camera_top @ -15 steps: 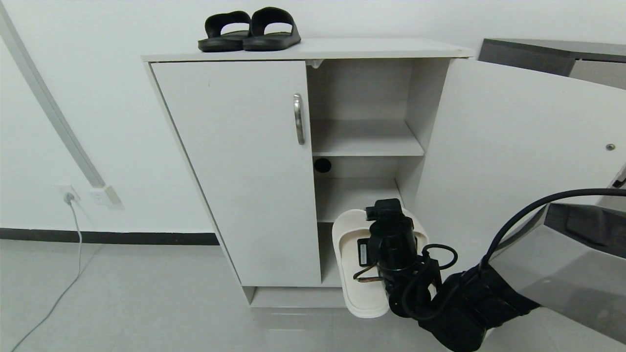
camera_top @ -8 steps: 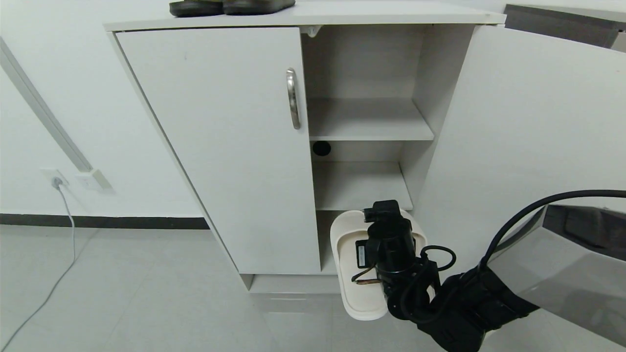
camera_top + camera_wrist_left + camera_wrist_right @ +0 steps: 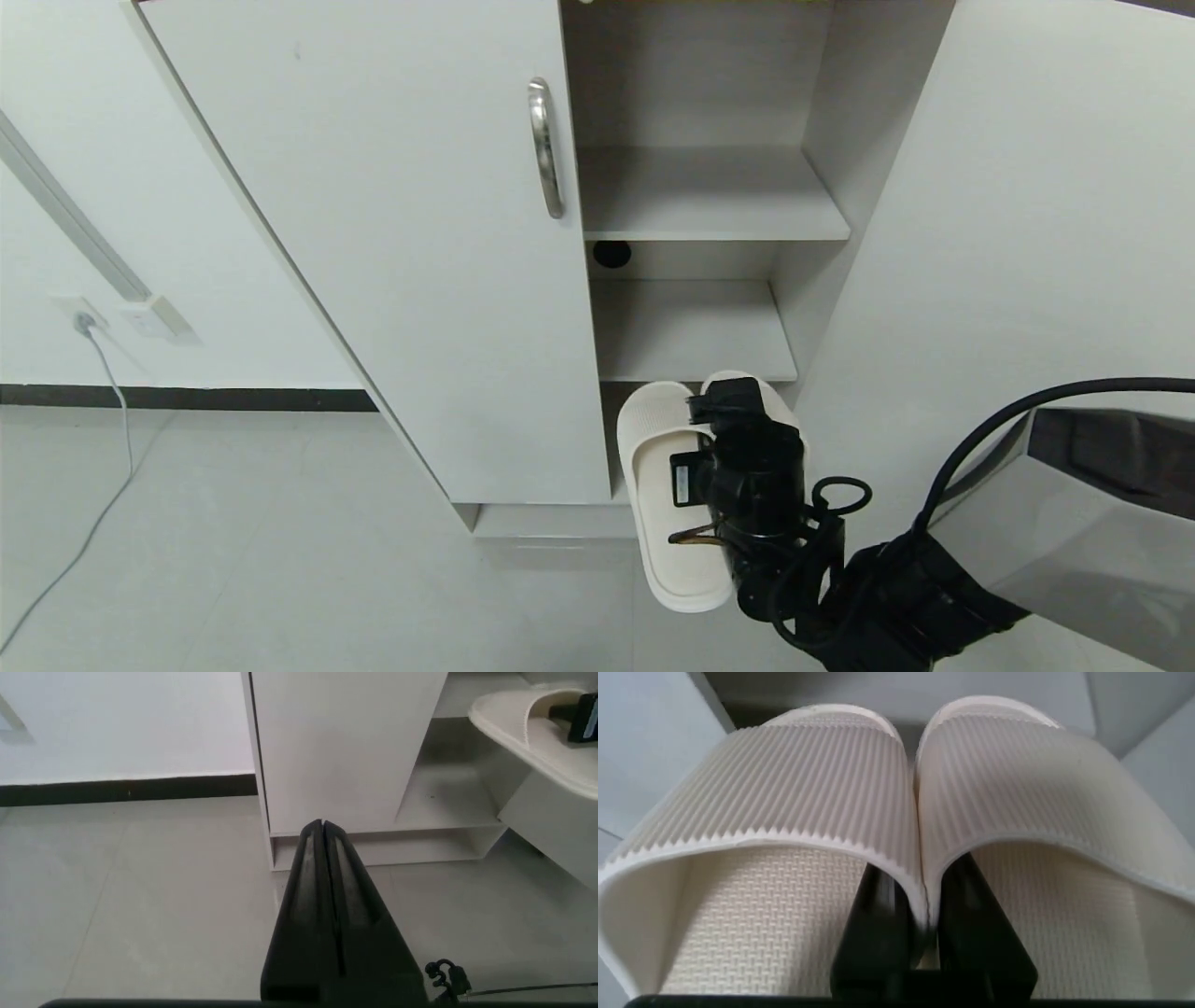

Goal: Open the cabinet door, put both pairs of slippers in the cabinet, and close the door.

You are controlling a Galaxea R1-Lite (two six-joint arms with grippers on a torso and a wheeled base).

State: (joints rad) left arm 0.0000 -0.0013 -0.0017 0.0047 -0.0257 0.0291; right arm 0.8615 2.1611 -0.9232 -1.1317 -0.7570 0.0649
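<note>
The white cabinet (image 3: 392,233) has its left door shut and its right door (image 3: 1027,233) swung wide open. Two bare shelves (image 3: 709,196) show inside. A pair of white slippers (image 3: 667,504) hangs side by side, toes toward the bottom compartment, just outside the cabinet's opening. My right gripper (image 3: 724,411) is shut on their two inner straps (image 3: 920,831). My left gripper (image 3: 322,831) is shut on nothing, low over the floor in front of the shut door. From there one white slipper (image 3: 523,728) shows before the bottom compartment (image 3: 448,798).
The open door stands close beside my right arm. A metal handle (image 3: 546,149) sits on the shut left door. A wall socket (image 3: 84,322) with a grey cable (image 3: 93,523) is at the far left. Grey tiled floor (image 3: 280,579) lies open in front.
The head camera has dipped and closed in, so the cabinet top with the black slippers has left the picture. My right gripper still holds the white slippers before the bottom compartment.
</note>
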